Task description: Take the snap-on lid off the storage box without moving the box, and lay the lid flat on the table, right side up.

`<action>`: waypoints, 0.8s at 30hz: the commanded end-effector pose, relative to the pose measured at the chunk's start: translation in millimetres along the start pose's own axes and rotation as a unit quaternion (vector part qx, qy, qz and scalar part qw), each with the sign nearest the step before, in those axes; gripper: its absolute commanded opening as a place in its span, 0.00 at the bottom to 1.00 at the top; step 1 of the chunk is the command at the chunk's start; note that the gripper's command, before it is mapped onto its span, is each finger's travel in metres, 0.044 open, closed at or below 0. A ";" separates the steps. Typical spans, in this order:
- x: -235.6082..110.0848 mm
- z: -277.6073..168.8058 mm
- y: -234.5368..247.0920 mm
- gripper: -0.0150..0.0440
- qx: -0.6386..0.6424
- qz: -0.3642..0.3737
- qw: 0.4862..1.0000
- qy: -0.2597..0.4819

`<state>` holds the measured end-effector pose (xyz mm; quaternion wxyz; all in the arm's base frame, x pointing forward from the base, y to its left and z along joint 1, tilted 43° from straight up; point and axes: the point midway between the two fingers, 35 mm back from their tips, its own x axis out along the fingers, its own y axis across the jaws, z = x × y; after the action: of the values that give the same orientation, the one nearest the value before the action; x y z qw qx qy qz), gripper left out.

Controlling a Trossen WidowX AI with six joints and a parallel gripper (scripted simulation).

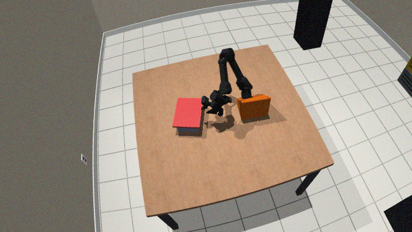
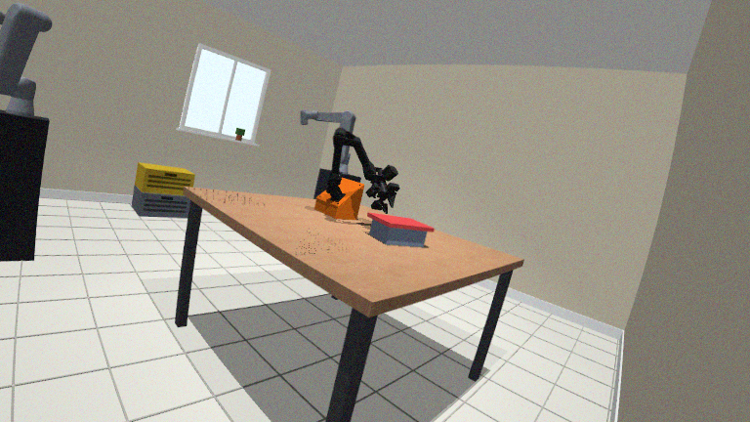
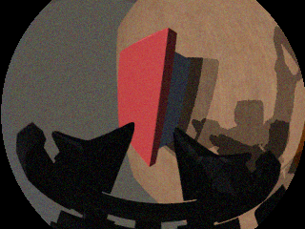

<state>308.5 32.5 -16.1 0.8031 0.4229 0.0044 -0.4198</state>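
Note:
The storage box (image 1: 189, 130) (image 2: 397, 235) (image 3: 182, 92) is blue-grey and stands on the wooden table (image 1: 230, 162) (image 2: 331, 268), left of the middle. Its flat red lid (image 1: 188, 112) (image 2: 398, 222) (image 3: 143, 92) sits on top of it. My gripper (image 1: 208, 108) (image 2: 382, 204) (image 3: 154, 129) is open and empty. It hangs just off the lid's right edge, slightly above it, with the fingers pointing at that edge. In the wrist view the lid's near corner shows between the two dark fingertips. I cannot tell whether a finger touches the lid.
An orange block (image 1: 255, 108) (image 2: 340, 204) stands at the arm's base, right of the gripper. A black pedestal (image 1: 313, 16) (image 2: 19, 185) and a grey crate with a yellow one on top stand on the floor, away from the table.

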 end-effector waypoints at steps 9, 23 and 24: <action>18.6 -1.2 -0.4 0.65 -0.003 -0.001 1.000 0.002; 41.1 2.2 0.5 0.65 -0.003 0.004 1.000 0.000; 42.6 2.7 0.6 0.65 -0.003 0.005 1.000 -0.001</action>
<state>333.6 4.9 -28.1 0.8047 0.4217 0.0017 -0.4179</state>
